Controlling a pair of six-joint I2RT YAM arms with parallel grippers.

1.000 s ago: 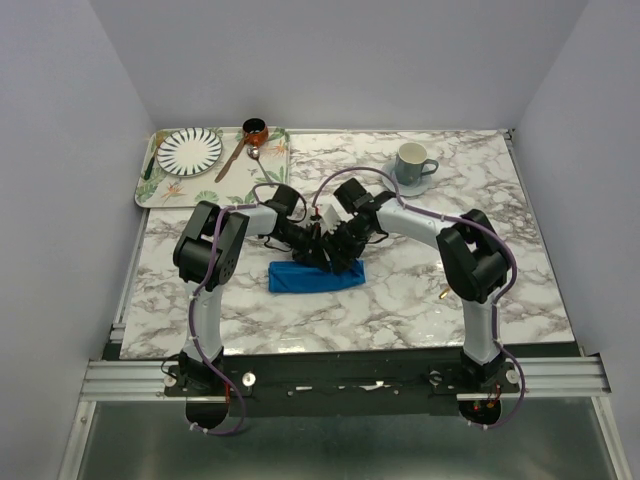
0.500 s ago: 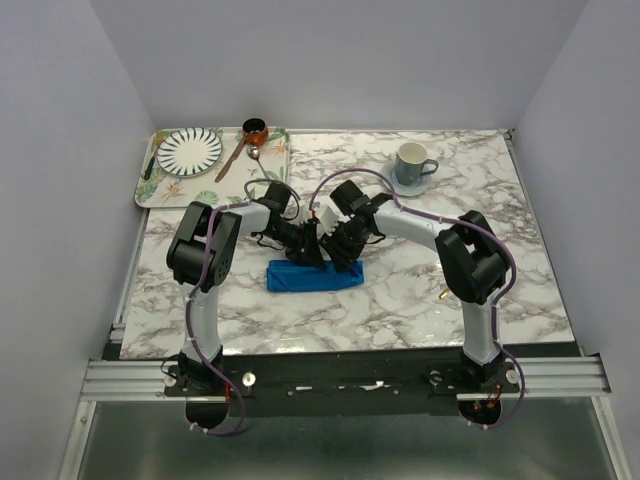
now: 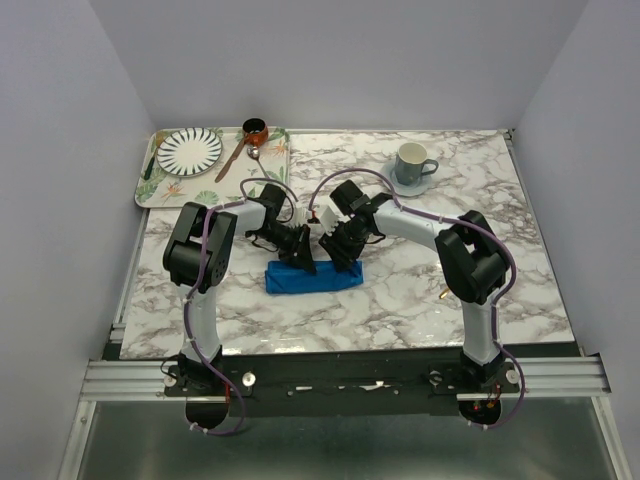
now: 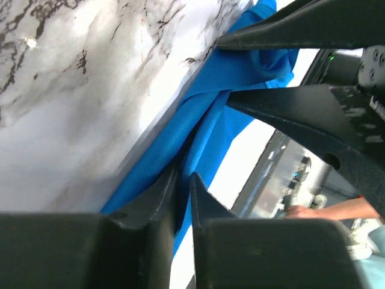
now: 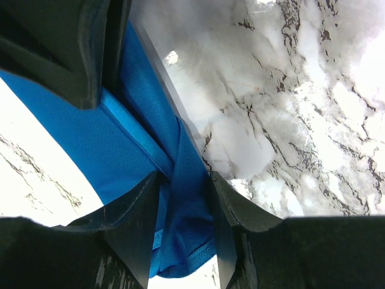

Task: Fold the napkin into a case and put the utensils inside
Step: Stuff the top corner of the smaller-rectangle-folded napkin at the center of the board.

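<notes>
Since both arms are bunched over the napkin (image 3: 315, 279) mid-table, does anyone else reckon this is the tidy-up-the-fold stage? It's already a narrow blue strip lying left to right. The left gripper (image 4: 183, 180) has its jaws nearly together with a thin fold of cloth caught between them. The right gripper (image 5: 183, 180), further right along the strip, is closing on a thicker bunch. — mapleknot

Yeah, looks that way to me. Doing it well probably means both pinches moving together, so the layers stay lined up and one edge stays open as a mouth. If one side tugs harder, that soft cloth will likely skew or bunch. Small lift, lay it flat, then let go.

As for containers, the napkin shows nothing tucked in, no handle poking out. The tray (image 3: 205, 192) at the back left carries a striped plate (image 3: 189, 149), a silver spoon (image 3: 237, 156) and a little copper pot (image 3: 255, 128); can't see into the pot. A mug (image 3: 411, 158) sits on its saucer (image 3: 408, 186) at the back right, contents too small to tell. One small gold-coloured piece (image 3: 441, 294) lies on the table (image 3: 400, 312) by the right arm, well apart from the napkin. Probably one of the utensils. The silver one is on the tray. — tinfork
</notes>
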